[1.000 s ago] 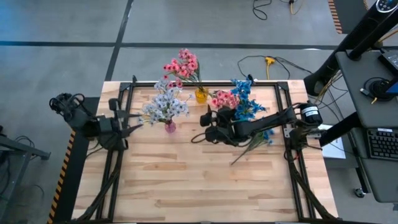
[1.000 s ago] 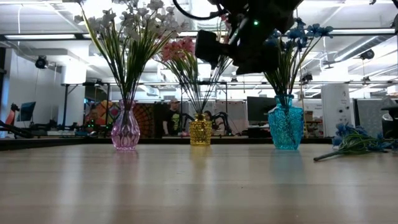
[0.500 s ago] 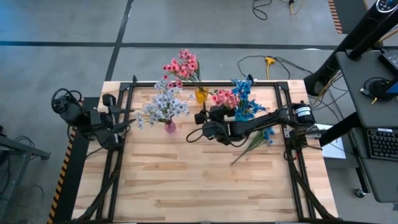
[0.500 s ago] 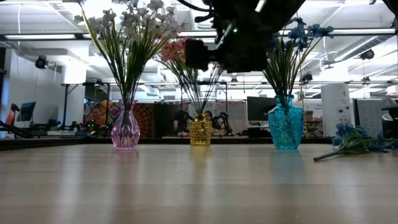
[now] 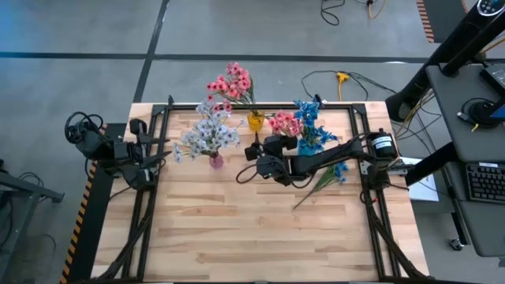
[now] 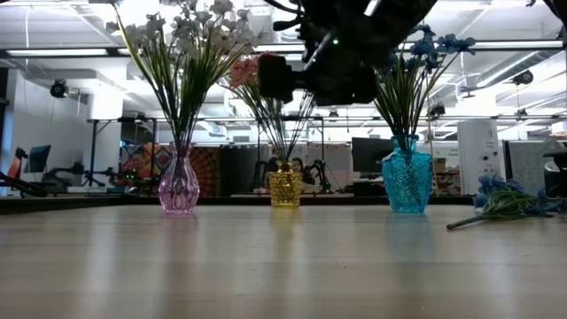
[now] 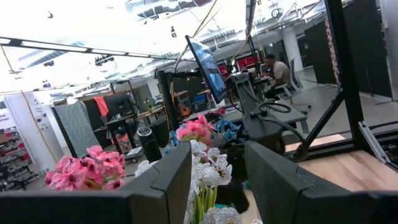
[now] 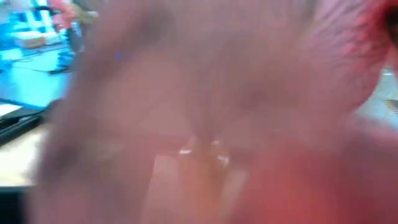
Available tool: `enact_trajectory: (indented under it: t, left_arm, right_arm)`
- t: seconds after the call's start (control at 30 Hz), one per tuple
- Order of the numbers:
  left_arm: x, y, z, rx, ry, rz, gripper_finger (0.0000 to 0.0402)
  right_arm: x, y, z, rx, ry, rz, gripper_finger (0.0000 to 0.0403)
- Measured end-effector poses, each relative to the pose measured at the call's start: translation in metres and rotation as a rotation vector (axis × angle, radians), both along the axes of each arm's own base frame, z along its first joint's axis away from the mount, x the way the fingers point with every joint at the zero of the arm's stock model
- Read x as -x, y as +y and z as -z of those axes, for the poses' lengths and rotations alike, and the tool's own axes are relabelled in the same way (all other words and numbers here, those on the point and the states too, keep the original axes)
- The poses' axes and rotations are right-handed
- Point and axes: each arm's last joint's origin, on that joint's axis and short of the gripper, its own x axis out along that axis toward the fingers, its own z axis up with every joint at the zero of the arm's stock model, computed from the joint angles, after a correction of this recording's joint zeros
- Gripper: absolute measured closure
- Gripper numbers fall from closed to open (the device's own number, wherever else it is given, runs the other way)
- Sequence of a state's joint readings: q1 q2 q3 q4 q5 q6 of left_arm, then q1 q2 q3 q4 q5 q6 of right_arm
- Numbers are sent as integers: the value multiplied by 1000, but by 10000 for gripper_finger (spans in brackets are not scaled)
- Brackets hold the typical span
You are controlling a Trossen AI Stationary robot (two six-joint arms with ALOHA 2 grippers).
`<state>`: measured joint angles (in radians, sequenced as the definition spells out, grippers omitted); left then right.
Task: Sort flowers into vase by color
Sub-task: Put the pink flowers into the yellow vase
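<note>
Three vases stand along the table's far side. The pink vase (image 6: 179, 188) holds white-lavender sprigs (image 5: 208, 134). The yellow vase (image 6: 285, 189) holds pink sprigs (image 5: 230, 82). The blue vase (image 6: 407, 183) holds blue sprigs (image 5: 314, 136). My right gripper (image 5: 260, 154) hovers high between the yellow and blue vases, with a pink sprig's blossoms (image 5: 284, 124) beside it; they fill the right wrist view (image 8: 199, 112). A blue sprig (image 5: 323, 180) lies flat on the table to the right. My left gripper (image 7: 217, 180) waits open at the left edge. My right gripper is open beside the pink sprig, whose blossoms are clear of the table. The blossoms (image 8: 249, 74) block the wrist view and the gripper body covers the fingers from above, so the space between the fingers does not show.
A black frame (image 5: 162, 126) borders the tabletop on the left, far and right sides. Bare wood (image 5: 237, 229) stretches across the near half. The white-lavender bouquet (image 7: 208, 177) stands just ahead of my left gripper. A desk with a keyboard (image 5: 481, 181) sits off the right edge.
My right gripper, high up beside the pink sprig, has moved toward the table's left, nearer the yellow vase. My left arm has drawn back toward the left edge, away from the pink vase. The vases and the blue sprig have stayed put.
</note>
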<state>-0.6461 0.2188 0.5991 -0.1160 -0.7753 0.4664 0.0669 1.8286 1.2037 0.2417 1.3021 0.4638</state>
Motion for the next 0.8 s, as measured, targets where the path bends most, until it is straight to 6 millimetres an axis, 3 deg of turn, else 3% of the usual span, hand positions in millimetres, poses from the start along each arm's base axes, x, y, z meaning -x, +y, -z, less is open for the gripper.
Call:
enact_trajectory:
  t: [0.53, 0.67, 0.8]
  left_arm:
    - [0, 0, 1, -3, 7, 1, 267]
    - [0, 0, 1, -4, 6, 0, 267]
    - [1, 1, 1, -7, 5, -1, 267]
  right_arm:
    - [40, 29, 63, -7, 19, -21, 101]
    - [40, 34, 77, 3, 19, -32, 103]
    - [28, 38, 85, 24, 32, -46, 109]
